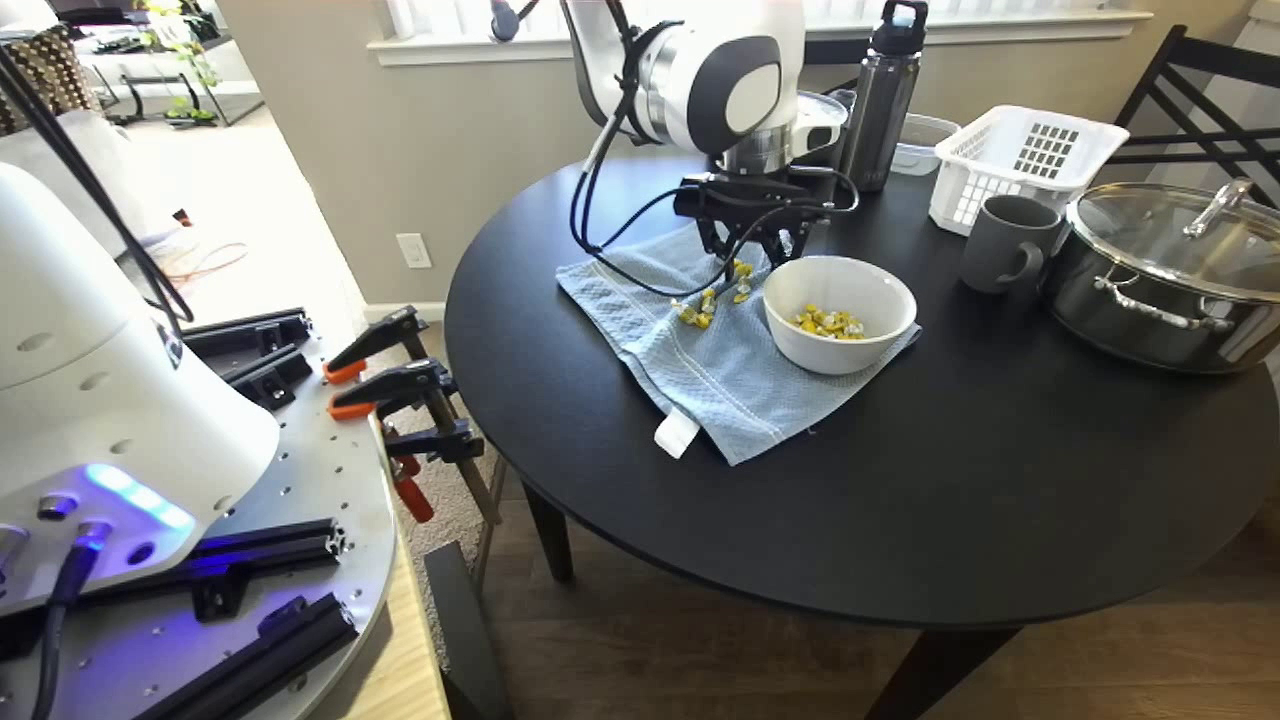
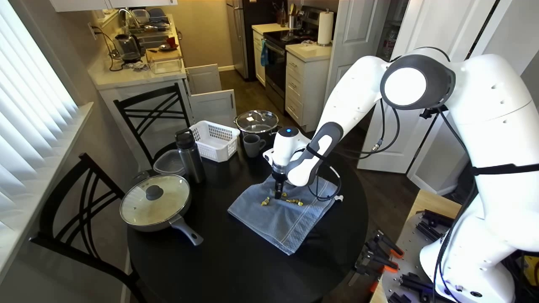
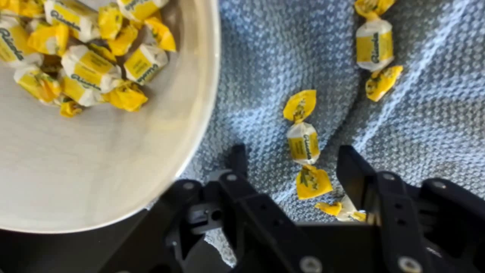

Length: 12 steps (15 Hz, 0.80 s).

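Observation:
My gripper stands open over a blue towel, its fingers apart on either side of a yellow-and-white wrapped candy. Whether a fingertip touches that candy or the cloth I cannot tell. A second candy lies farther up and to the right in the wrist view. Another wrapper shows low down, partly covered by the right finger. Beside the left finger is a white bowl with several such candies inside. In an exterior view the bowl rests on the towel, close to the gripper.
On the round black table stand a steel bottle, a white basket, a grey mug and a lidded pot. A lidded pan also sits there. Cables loop beside the wrist.

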Each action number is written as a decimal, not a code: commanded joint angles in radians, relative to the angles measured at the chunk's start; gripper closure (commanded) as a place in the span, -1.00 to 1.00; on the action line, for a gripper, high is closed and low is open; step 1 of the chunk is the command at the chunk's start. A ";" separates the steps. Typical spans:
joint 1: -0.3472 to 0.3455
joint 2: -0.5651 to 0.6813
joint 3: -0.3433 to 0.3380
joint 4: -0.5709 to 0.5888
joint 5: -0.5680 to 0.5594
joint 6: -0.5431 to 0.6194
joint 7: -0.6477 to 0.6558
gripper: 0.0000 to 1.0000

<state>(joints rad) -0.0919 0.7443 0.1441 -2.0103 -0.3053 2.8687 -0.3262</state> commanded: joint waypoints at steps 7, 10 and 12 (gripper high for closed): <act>0.003 -0.016 -0.001 -0.010 0.031 -0.021 -0.030 1.00; -0.005 -0.025 0.013 -0.018 0.035 -0.022 -0.040 0.92; -0.049 -0.050 0.070 -0.047 0.048 -0.008 -0.082 0.92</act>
<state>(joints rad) -0.0925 0.7442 0.1512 -2.0071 -0.3053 2.8668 -0.3272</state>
